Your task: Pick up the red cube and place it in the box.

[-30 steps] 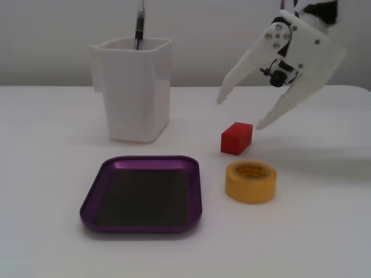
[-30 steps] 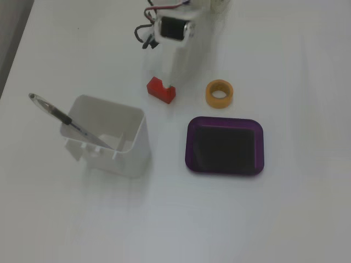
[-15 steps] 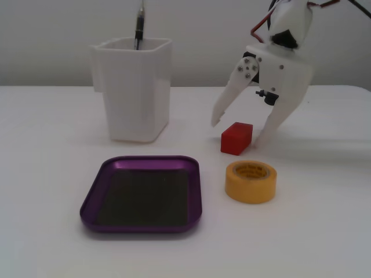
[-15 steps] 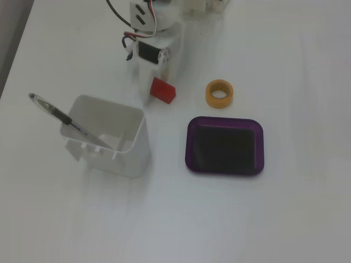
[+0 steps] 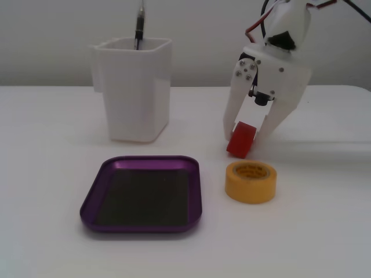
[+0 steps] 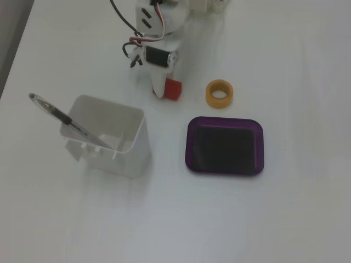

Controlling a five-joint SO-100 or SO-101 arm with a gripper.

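Note:
The red cube [image 5: 241,141] sits tilted between my gripper's [image 5: 248,138] two white fingers, its lower end at or just above the table. The gripper is closed on it and points down. In the other fixed view the cube [image 6: 173,89] shows beside the gripper tip [image 6: 164,91], partly under the arm. The box [image 5: 145,194] is a shallow purple tray with a dark bottom, lying empty in front and to the left of the gripper in this fixed view; from above the box [image 6: 225,146] lies below and right of the cube.
A yellow tape roll [image 5: 251,182] lies just in front of the cube, right of the tray; it also shows from above [image 6: 219,93]. A tall white square cup [image 5: 134,88] with a pen stands behind the tray, and shows at the left from above [image 6: 109,137].

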